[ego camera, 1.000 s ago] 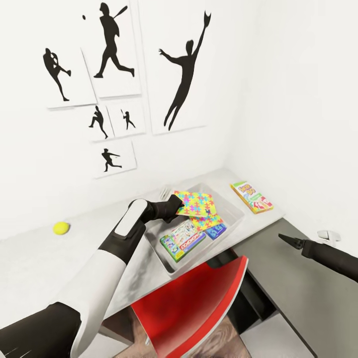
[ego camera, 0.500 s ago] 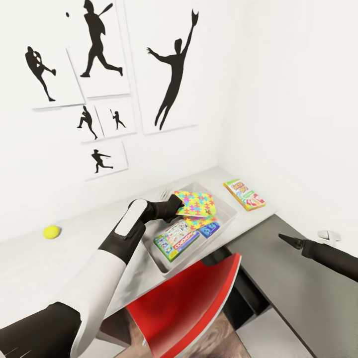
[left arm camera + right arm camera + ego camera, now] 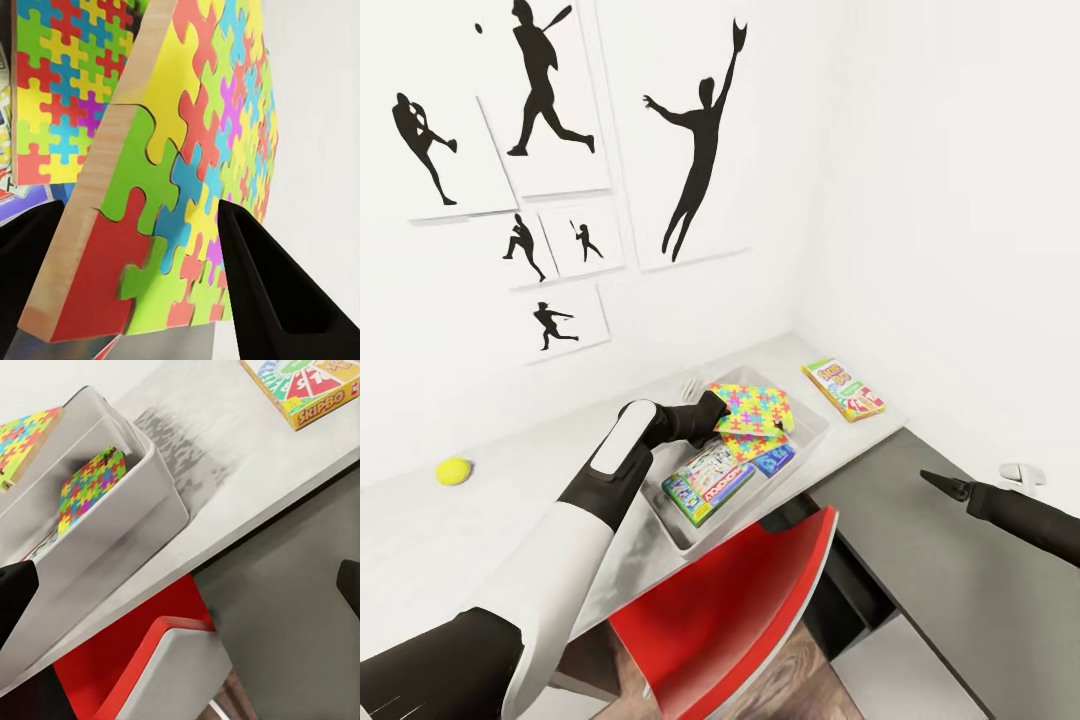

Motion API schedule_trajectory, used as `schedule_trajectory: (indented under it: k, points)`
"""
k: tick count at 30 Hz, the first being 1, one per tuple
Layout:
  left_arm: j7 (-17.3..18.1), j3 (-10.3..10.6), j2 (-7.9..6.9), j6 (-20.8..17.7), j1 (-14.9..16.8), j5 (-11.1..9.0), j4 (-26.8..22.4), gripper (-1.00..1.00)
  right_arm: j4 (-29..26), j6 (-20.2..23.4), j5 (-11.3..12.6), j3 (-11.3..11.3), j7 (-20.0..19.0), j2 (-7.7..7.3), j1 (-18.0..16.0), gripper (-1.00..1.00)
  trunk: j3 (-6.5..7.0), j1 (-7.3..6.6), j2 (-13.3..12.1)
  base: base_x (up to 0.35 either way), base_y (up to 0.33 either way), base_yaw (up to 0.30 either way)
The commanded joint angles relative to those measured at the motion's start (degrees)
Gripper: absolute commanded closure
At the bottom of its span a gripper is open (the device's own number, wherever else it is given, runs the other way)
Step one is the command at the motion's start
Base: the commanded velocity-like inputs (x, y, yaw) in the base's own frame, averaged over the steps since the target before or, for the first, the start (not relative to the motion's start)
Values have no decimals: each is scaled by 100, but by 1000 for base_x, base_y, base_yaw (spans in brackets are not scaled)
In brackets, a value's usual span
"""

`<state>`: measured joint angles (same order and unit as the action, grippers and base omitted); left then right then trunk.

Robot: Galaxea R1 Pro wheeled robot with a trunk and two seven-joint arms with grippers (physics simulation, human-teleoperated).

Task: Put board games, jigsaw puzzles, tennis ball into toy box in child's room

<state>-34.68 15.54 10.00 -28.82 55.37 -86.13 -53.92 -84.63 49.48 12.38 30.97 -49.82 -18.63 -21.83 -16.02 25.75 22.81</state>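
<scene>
Holding a flat multicoloured jigsaw puzzle board (image 3: 752, 408) by its edge, the left end effector (image 3: 710, 412) is gripping it tilted over the pale grey rectangular toy box (image 3: 812, 420) on the white desk (image 3: 420, 540). Lying inside the box are a second multicoloured puzzle (image 3: 88, 487) and what look like two printed board game boxes (image 3: 708, 483). Sitting outside on the desk are the yellow-red card game box (image 3: 843, 388), just beside the toy box, and the yellow-green tennis ball (image 3: 453, 471), well apart. The right end effector (image 3: 945, 484) is hanging idle, open and empty. Judged roughly half complete.
</scene>
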Motion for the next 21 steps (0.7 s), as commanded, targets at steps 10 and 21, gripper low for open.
schedule_trajectory:
  k: [10, 21]
  points:
    - [-57, -2, 0, 5, 2, -35, -12, 100, -1, 27, 2, 6, -19, -1, -6, -100, -11, 3, 11, 0, 0, -6]
    - [-60, -14, 0, 10, 3, -39, -2, 100, -1, 27, 2, 6, -19, -1, -6, -100, -52, 3, 11, 0, 0, -1]
